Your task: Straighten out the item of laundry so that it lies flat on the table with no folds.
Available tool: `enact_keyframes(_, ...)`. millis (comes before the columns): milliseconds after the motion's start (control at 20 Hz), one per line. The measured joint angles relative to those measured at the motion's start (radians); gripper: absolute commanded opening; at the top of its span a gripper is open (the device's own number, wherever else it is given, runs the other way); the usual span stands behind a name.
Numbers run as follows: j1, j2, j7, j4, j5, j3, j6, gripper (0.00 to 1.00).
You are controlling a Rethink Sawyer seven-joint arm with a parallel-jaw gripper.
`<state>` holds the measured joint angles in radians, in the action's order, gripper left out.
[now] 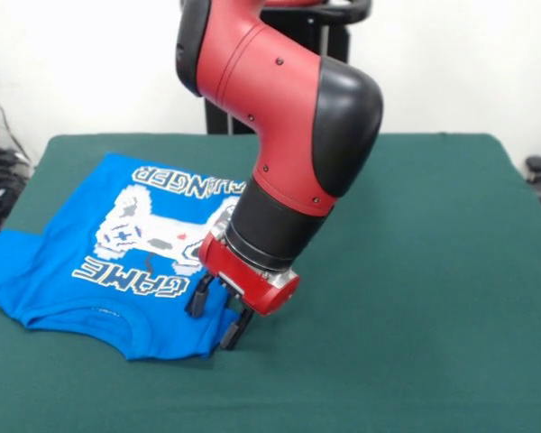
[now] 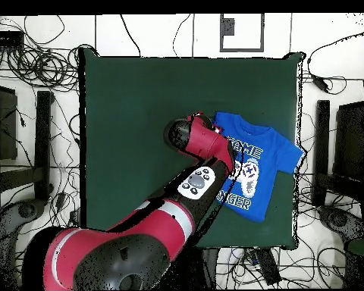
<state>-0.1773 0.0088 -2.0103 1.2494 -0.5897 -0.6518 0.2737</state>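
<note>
The item of laundry [image 1: 63, 271], a bright blue T-shirt, lies print side up on the left part of the green table [image 1: 415, 271], with "GAME" toward the near edge. Its left sleeve reaches the table's left edge, and small wrinkles run along the near side by the collar. My gripper [image 1: 218, 316] is down at the shirt's near right corner. It is open, one finger over the blue cloth and the other at its edge. My arm hides the shirt's right side. From overhead the shirt [image 2: 272, 151] lies at the right of the table [image 2: 139, 114], its left part under my arm.
Tangled cables [image 2: 33, 68] lie on the floor around the table. Dark equipment [image 2: 352, 144] stands at the right side and more [image 2: 10, 136] at the left. A cable and a dark object [image 1: 536, 167] show beyond the table's right edge.
</note>
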Motion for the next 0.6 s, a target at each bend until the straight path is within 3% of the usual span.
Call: enact_keyframes(600, -0.015, 0.015, -0.001, 0.000, -0.025, -0.021, -0.001, 1.00)
